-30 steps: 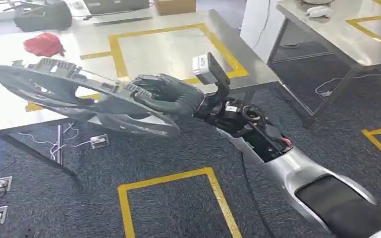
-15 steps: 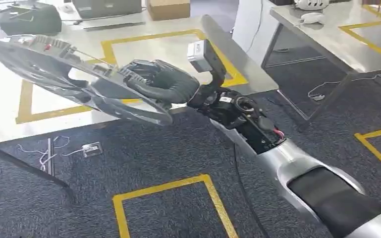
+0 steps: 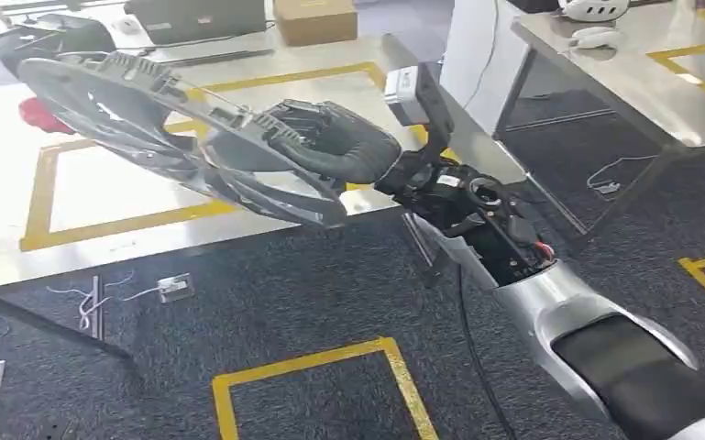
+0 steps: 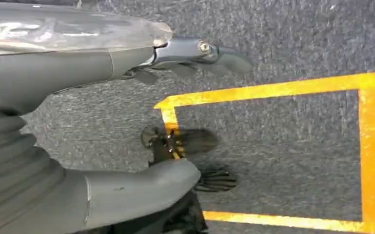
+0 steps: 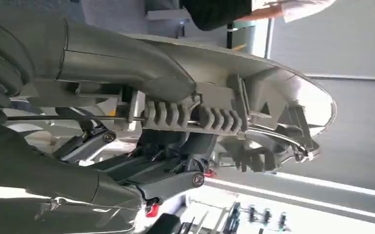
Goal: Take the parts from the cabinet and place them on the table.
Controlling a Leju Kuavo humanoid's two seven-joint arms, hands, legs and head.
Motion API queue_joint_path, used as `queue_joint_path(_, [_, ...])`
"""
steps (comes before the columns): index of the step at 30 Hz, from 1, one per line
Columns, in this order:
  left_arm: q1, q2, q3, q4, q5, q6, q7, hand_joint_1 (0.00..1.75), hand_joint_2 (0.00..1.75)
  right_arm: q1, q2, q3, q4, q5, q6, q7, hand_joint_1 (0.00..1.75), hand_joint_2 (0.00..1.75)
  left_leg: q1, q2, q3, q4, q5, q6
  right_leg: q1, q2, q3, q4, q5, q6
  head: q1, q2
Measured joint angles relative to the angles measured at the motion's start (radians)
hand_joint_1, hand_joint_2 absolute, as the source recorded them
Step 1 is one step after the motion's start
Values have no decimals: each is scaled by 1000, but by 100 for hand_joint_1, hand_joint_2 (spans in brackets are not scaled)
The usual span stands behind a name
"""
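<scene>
The grey part [image 3: 174,137] hides some of the red thing [image 3: 35,115] and much table [image 3: 101,197].

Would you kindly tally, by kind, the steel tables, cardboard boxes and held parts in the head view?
Bare steel tables: 2
Brown cardboard box: 1
Large grey plastic part, gripped by the right hand: 1
Total: 4

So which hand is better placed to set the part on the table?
The right hand: it already grips the part over the table. The left hand hangs over carpet.
</scene>
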Motion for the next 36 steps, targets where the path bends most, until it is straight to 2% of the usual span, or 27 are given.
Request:
queue_joint_path(2, [0,0,0,0,0,0,0,0,175,4,0,-3,-2,0,1,1,175,175,-1,0,-117,171,-61,-7,1,1,4,0,-9,-6,-6,0])
queue_joint_path(3, [1,0,0,0,0,0,1,0,175,6,0,-3,-6,0,1,2,175,175,-1,0,-160,223,-85,-7,2,3,8,0,-15,-7,-11,0])
queue_joint_path(4, [2,0,0,0,0,0,1,0,175,7,-1,-4,-7,0,1,2,175,175,-1,0,-184,233,-86,-5,3,4,16,0,-22,-7,-13,0])
queue_joint_path(5, [3,0,0,0,0,0,1,0,175,8,-2,-4,-7,0,1,4,175,175,-1,0,-184,201,-61,-3,3,5,26,0,-30,-6,-14,0])
queue_joint_path(8, [2,2,0,0,0,0,2,0,175,8,-2,-5,-10,0,1,4,175,175,-5,1,-99,-65,133,18,6,5,65,-1,-60,-2,-23,0])
queue_joint_path(9, [2,4,0,0,0,0,1,0,175,7,-3,-7,-10,0,1,4,175,175,-13,0,-92,-104,139,23,11,6,71,4,-69,4,-28,0])
queue_joint_path(10, [-1,4,0,0,-1,1,2,0,175,6,-3,-8,-12,-1,3,4,175,175,-13,3,-87,-101,108,25,11,9,66,-1,-72,10,-31,0])
queue_joint_path(11, [0,3,0,0,0,1,2,0,175,6,-3,-8,-16,0,2,6,175,175,-16,-1,-86,-107,123,32,10,9,71,-6,-80,16,-29,0])
queue_joint_path(12, [1,3,0,0,0,1,2,0,175,6,-3,-8,-17,-3,2,7,175,175,-11,-1,-83,-109,122,37,11,8,77,7,-72,22,-29,0])
queue_joint_path(14, [1,2,0,0,0,1,2,0,175,4,-4,-9,-20,-7,2,12,175,175,-5,-2,-57,-111,116,44,9,4,76,22,-93,35,-22,0])
queue_joint_path(15, [0,2,0,0,0,1,2,0,175,1,-4,-9,-22,-13,1,13,175,175,-4,-3,-49,-111,110,49,9,2,52,76,-103,41,-21,0])
queue_joint_path(17, [0,2,0,0,0,1,2,0,175,0,-4,-9,-24,-17,2,12,175,175,-5,-2,-37,-110,96,52,4,1,-50,248,-160,50,-10,0])
queue_joint_path(19, [2,0,0,0,0,1,2,0,175,8,-5,-9,-24,-17,2,13,175,175,-5,-2,-19,-110,80,51,0,-1,-120,334,-205,52,-4,0])
queue_joint_path(20, [4,0,0,0,0,1,2,0,175,9,-5,-9,-24,-16,2,13,175,175,-4,-3,-6,-110,71,50,-1,-1,-125,314,-192,52,0,0])
queue_joint_path(21, [5,0,0,0,0,1,2,0,175,9,-5,-9,-24,-16,2,15,175,175,-4,-4,10,-110,60,49,-2,-2,-111,252,-153,49,5,0])
queue_joint_path(23, [5,-1,0,0,0,1,2,0,175,8,-7,-9,-24,-16,2,16,175,175,-5,-5,42,-110,37,43,0,-2,-59,69,-13,40,15,0])
queue_joint_path(24, [5,-2,0,0,0,1,1,0,175,8,-8,-9,-23,-16,2,16,175,175,-6,-5,46,-110,28,38,2,-2,-56,10,43,36,19,0])
queue_joint_path(25, [4,-3,0,0,1,1,1,0,175,5,-8,-8,-24,-18,2,14,175,175,-6,-8,43,-114,27,32,10,-2,-50,0,4,33,10,0])
queue_joint_path(26, [4,-2,0,0,1,1,2,0,175,6,-8,-8,-26,-16,1,14,175,175,-5,-6,40,-116,23,27,10,2,-38,1,23,24,9,0])
queue_joint_path(28, [5,-4,0,0,3,1,1,0,175,6,-11,-9,-29,-13,-1,12,175,175,-6,-6,53,-113,27,16,12,2,-28,-5,15,13,13,0])
queue_joint_path(29, [4,-4,0,0,4,1,0,0,175,5,-11,-9,-34,-11,-6,11,175,175,-3,-5,40,-86,22,15,2,1,-8,-17,16,11,15,0])
queue_joint_path(30, [3,-6,0,0,4,1,-1,0,175,3,-11,-9,-34,-7,-9,11,175,175,-4,-2,7,-23,25,12,3,1,2,-22,12,6,9,0])
queue_joint_path(31, [2,-5,0,0,4,1,-2,0,175,3,-11,-9,-34,-1,-15,7,175,175,-3,-2,-47,61,11,9,3,1,6,-23,7,1,0,0])
queue_joint_path(33, [5,-3,0,0,4,3,-2,0,175,3,-11,-9,-34,19,-25,-3,175,175,-1,-2,-149,194,-53,0,3,2,16,-22,-8,-1,-9,0])
queue_joint_path(34, [7,-3,0,0,4,3,-2,0,175,4,-11,-9,-34,27,-31,-6,175,175,-1,-2,-182,221,-77,-1,3,3,26,-22,-17,-1,-12,0])
queue_joint_path(35, [9,-3,0,0,4,3,-2,0,175,5,-11,-9,-34,33,-36,-9,175,175,-1,-2,-190,204,-70,-2,3,4,39,-22,-26,0,-17,0])
queue_joint_path(36, [9,-4,0,0,4,3,-2,0,175,6,-11,-9,-34,40,-41,-10,175,175,-1,-2,-181,155,-40,-1,3,4,52,-22,-36,1,-18,0])
